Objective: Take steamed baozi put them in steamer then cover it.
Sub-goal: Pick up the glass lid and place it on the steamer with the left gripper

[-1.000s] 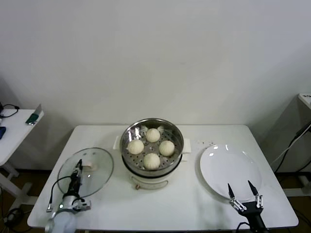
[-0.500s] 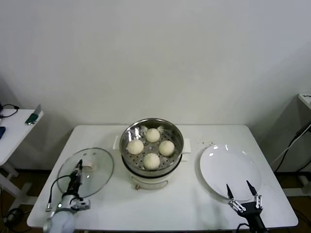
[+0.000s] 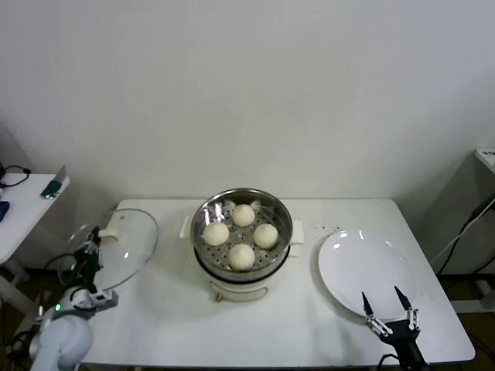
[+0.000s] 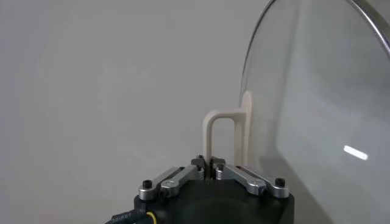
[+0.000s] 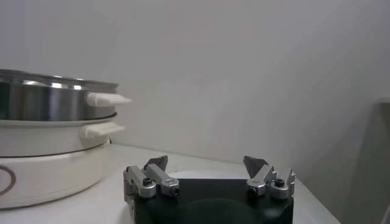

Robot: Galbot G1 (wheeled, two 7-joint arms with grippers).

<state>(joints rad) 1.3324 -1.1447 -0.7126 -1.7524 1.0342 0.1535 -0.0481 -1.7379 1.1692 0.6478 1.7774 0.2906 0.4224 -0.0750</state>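
Note:
The steamer [image 3: 242, 267] stands mid-table, a steel pot on a white base; it also shows in the right wrist view [image 5: 49, 100]. Four baozi lie on its perforated tray: far [image 3: 244, 215], left [image 3: 216, 233], right [image 3: 265, 235] and near [image 3: 241, 256]. My left gripper [image 3: 94, 246] is shut on the cream handle [image 4: 220, 131] of the glass cover [image 3: 114, 248], holding it lifted and tilted over the table's left edge, left of the steamer. The cover's glass fills the right part of the left wrist view [image 4: 317, 103]. My right gripper [image 3: 387, 305] is open and empty at the table's front right.
A flat white plate [image 3: 366, 270] lies right of the steamer, just beyond my right gripper. A small side table [image 3: 23, 205] with a green object stands at the far left. The wall is close behind the table.
My left gripper has lifted the cover off the table and carried it left and up, tilting it. The right arm has not moved.

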